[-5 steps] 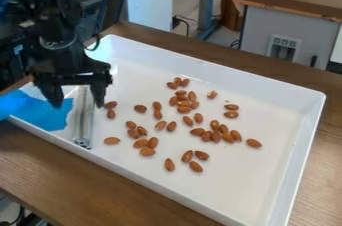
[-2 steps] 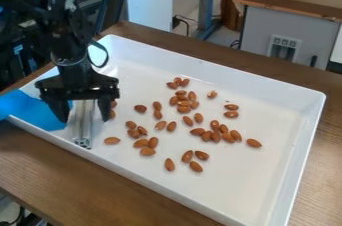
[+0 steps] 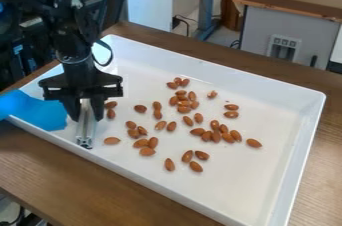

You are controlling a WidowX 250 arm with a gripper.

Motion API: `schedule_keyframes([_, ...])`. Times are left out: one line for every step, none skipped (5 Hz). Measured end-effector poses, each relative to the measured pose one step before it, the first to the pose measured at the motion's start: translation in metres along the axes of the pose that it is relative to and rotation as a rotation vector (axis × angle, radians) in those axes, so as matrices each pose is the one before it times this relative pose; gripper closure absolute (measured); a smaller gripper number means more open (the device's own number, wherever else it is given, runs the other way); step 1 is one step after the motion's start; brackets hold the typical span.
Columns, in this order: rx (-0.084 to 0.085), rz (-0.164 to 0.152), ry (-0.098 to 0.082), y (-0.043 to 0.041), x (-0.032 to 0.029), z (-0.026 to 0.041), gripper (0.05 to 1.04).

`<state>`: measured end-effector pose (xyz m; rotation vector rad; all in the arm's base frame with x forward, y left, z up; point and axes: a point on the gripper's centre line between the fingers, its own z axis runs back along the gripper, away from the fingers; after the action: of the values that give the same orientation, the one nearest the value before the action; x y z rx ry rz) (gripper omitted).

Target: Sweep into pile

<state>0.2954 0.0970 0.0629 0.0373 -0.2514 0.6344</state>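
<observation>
Black gripper (image 3: 87,116) is down at L end of white tray (image 3: 240,175), which sits on wooden surface (image 3: 40,160). Its 2 jaws are closed on slotted aluminum bar (image 3: 85,132), 1 each side of the upper part; low end points toward the near wall. Blue cloth (image 3: 33,112) lies just L of it, over the tray edge. Almonds (image 3: 184,109) are scattered mid-tray, w/ 2 right by the jaws; no single pile yet.

Step, I'd judge: securing the sweeping tool, task at its start. Check grip is firm b4 moving; a smooth bar could twist under side load. Lift only enough to clear the cloth & nearby almonds, then turn the long side across the stroke. Keep it low & level, push slowly from the outer strays inward, short strokes; too fast & they'll roll past the ends. No legible brand, label or writing on bar or tray.
</observation>
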Motion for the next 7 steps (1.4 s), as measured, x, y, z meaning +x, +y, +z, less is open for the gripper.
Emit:
schedule_keyframes([-0.0128,-0.0176,0.0293,-0.01694,-0.00610,0.00441,0.715])
schedule_keyframes([-0.0025,0.0062,0.0160,-0.01306,-0.00631,-0.00021,0.715])
schedule_keyframes([0.0105,0.0082,0.0012,-0.01721,-0.00034,-0.00492,0.714])
schedule_keyframes([0.0047,0.0104,-0.0265,-0.02066,0.00251,-0.00280,0.715])
schedule_keyframes([-0.0132,0.0208,-0.0027,-0.02238,-0.00097,-0.00002,0.715])
schedule_keyframes([-0.0261,0.0085,0.0491,-0.02904,-0.01674,0.00403,0.715])
schedule_keyframes([-0.0151,-0.0033,0.0321,-0.02824,-0.01617,0.00402,0.715])
